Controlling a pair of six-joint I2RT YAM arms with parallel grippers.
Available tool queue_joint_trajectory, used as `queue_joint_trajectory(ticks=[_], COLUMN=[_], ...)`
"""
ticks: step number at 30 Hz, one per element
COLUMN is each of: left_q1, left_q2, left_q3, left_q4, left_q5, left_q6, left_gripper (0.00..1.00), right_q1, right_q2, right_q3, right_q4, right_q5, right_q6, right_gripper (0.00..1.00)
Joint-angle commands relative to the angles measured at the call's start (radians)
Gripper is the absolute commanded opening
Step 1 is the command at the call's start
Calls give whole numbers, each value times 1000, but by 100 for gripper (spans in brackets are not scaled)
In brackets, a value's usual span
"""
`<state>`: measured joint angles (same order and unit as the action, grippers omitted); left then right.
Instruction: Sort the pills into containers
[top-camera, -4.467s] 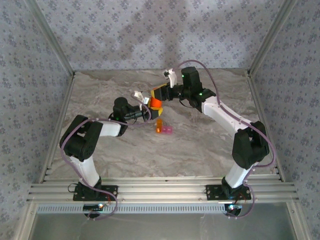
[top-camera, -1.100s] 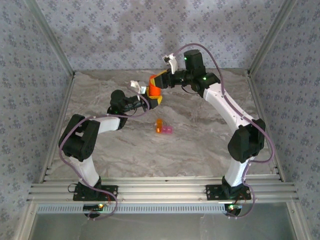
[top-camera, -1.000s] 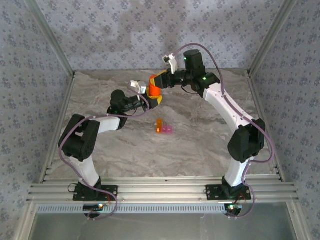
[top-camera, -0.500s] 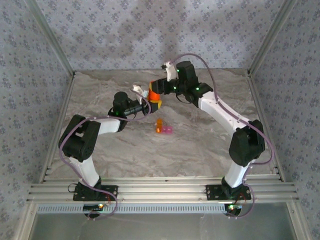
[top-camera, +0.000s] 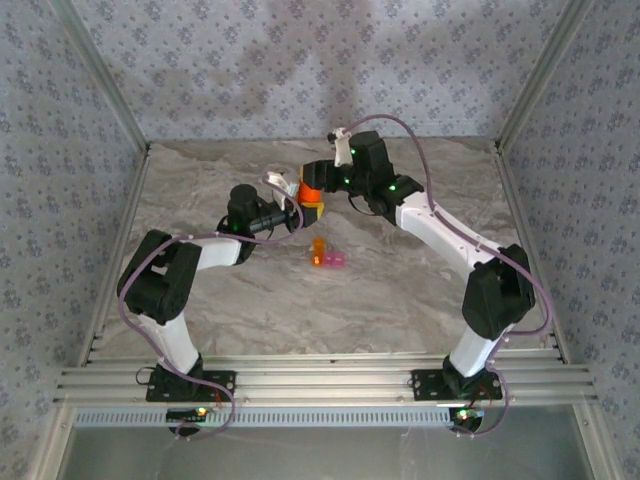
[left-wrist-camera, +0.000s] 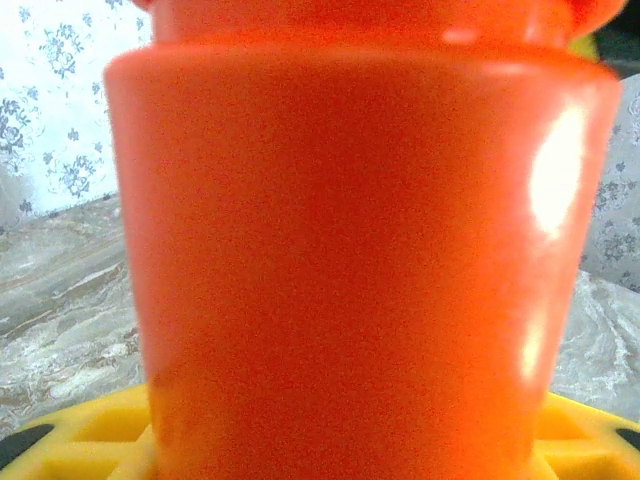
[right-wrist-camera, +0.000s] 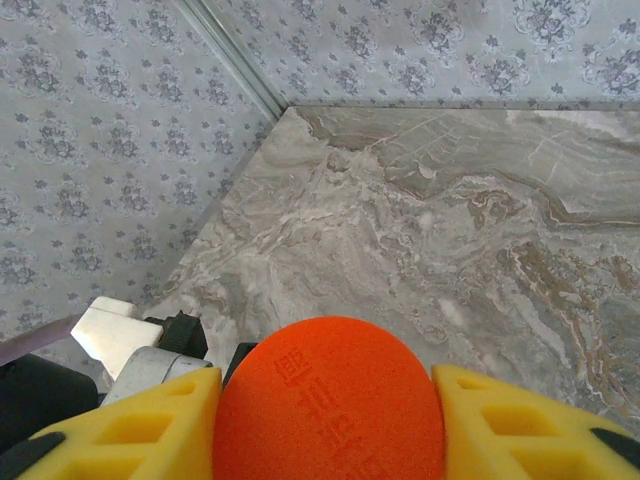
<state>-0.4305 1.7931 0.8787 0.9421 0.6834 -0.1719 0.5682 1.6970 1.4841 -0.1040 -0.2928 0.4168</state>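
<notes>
Status: early, I'd say. Nothing sorted as far as I can see.

- Table (top-camera: 420, 290): both arms reach in to meet at the far-centre.
- Orange bottle (top-camera: 308, 188): upright between the two claws, cap on. My read is this is the uncapping step, so tipping the pills out and splitting them by compartment is all still to do.
- Containers (top-camera: 328, 256): the joined orange and pink pair sits on the marble nearer the bases, apart from the bottle, with no claw touching it. It's too small from above to tell if anything is inside.

Claws:
- Left gripper (top-camera: 300, 207): clamped on the bottle body from the side. In its wrist view the orange wall is right up against the lens, with the yellow pads (left-wrist-camera: 100, 440) at the base. Jaws about half spread, set by the bottle's width.
- Right gripper (top-camera: 316, 176): over the top, with the yellow pads (right-wrist-camera: 500, 420) flush against both sides of the round cap (right-wrist-camera: 330, 395). Looks like a grip on the cap, jaws about half open.
</notes>
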Motion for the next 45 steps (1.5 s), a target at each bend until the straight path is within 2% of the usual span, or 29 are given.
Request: queue_joint_trajectory(ticks=[1, 4, 7, 11, 18, 20, 23, 27, 29, 33, 38, 45], left_q1=[1, 1, 1, 0, -8, -11, -14, -11, -8, -4, -1, -10], left_q2=[-49, -39, -29, -19, 8, -23, -78, -123, -130, -135, -114, -102], left_q3=[42, 48, 55, 63, 120, 131, 162, 228, 243, 227, 239, 227], left_q4=[100, 99, 101, 104, 80, -2, -197, -483, -564, -594, -610, -705], left_q5=[-12, 2, 15, 35, 81, 102, 155, 208, 233, 252, 281, 319], left_q6=[1, -6, -13, -33, -135, -100, 21, 178, 226, 256, 261, 304], left_gripper=[0, 0, 0, 0, 0, 0, 0, 0, 0, 0, 0, 0], right_q1=[-35, -55, -68, -110, -243, -273, -296, -301, -301, -301, -297, -293], right_q2=[-47, -105, -177, -254, -361, -384, -389, -377, -365, -343, -313, -291], right_q3=[37, 38, 20, -12, -111, -142, -154, -151, -142, -127, -79, -54], right_q4=[-76, -83, -114, -169, -228, -230, -247, -265, -283, -337, -442, -479], right_q5=[-72, -126, -133, -127, -165, -177, -201, -233, -249, -298, -375, -374], right_q6=[8, -8, -38, -68, -76, -78, -90, -92, -93, -120, -228, -281], right_gripper=[63, 73, 78, 78, 78, 78, 77, 77, 77, 77, 76, 77])
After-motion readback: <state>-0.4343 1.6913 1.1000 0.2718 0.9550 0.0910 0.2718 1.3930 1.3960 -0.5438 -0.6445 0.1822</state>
